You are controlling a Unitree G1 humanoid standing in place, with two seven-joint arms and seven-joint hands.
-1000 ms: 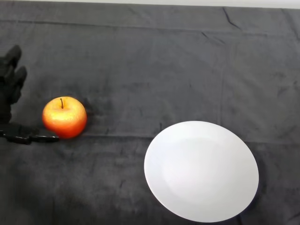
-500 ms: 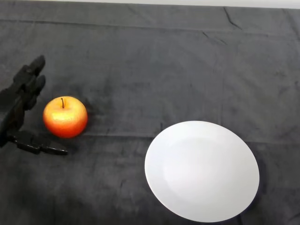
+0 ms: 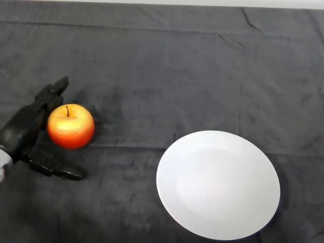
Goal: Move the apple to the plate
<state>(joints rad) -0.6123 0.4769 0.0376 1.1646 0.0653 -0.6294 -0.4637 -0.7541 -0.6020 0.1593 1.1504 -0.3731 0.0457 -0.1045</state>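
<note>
A red and yellow apple (image 3: 71,126) with a dark stem stands upright on the dark cloth at the left. A white round plate (image 3: 218,184) lies at the lower right, with nothing on it. My left hand (image 3: 23,131) is just left of the apple, open, with its fingers (image 3: 52,94) stretched past the apple's far left side and its thumb (image 3: 54,167) reaching along the near side. The apple sits in the gap between them. I cannot tell whether the hand touches it.
The dark cloth (image 3: 167,76) covers the whole table, with a few creases at the back. A pale strip runs along the far edge.
My left hand has moved right, in from the view's left edge, and now brackets the apple between fingers and thumb. The apple and plate have not moved.
</note>
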